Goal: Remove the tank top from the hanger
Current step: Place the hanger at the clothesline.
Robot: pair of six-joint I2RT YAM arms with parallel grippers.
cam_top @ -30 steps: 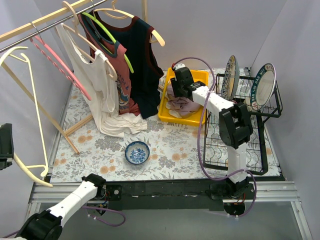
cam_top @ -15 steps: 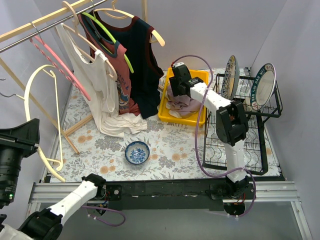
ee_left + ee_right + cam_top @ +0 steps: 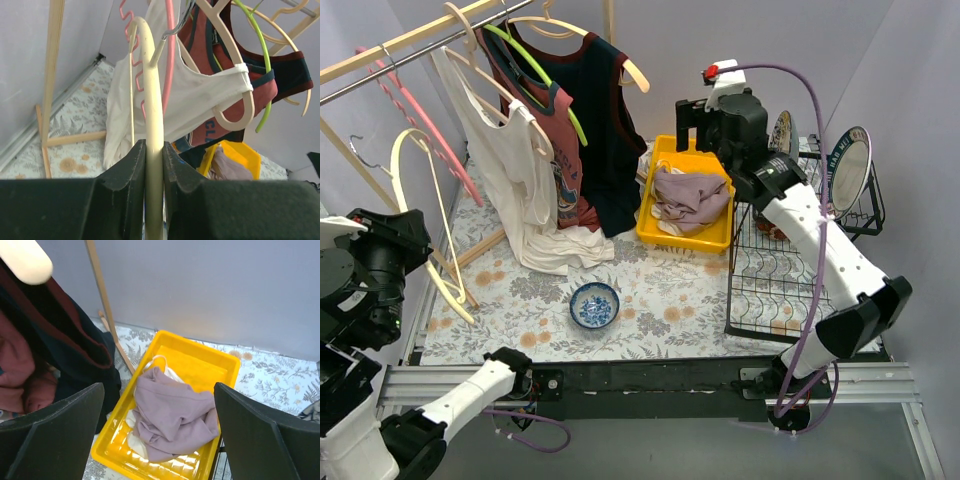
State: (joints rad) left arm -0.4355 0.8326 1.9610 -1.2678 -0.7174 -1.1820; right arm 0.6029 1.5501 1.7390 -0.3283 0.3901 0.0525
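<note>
A lilac tank top [image 3: 692, 195] lies crumpled in the yellow tray [image 3: 705, 242], over a bit of white cloth. From the right wrist the tank top [image 3: 175, 412] shows between and below the two fingers. My right gripper [image 3: 705, 128] [image 3: 157, 390] hangs open above the tray [image 3: 200, 347], touching nothing. A bare cream hanger [image 3: 438, 190] is off the rail at the left. In the left wrist view my left gripper [image 3: 154, 150] is shut on the hanger's [image 3: 152, 100] curved arm.
On the wooden rail at the back left hang a white top [image 3: 515, 170], a red top [image 3: 560, 150], a navy top [image 3: 610, 130] and a bare pink hanger [image 3: 440, 150]. A blue bowl [image 3: 594, 304] sits on the cloth. A wire rack [image 3: 790, 270] with plates [image 3: 845, 170] stands right.
My right gripper has risen from the tray and opened wide, leaving the lilac tank top there. The left arm has swung up into view, carrying the cream hanger rightwards.
</note>
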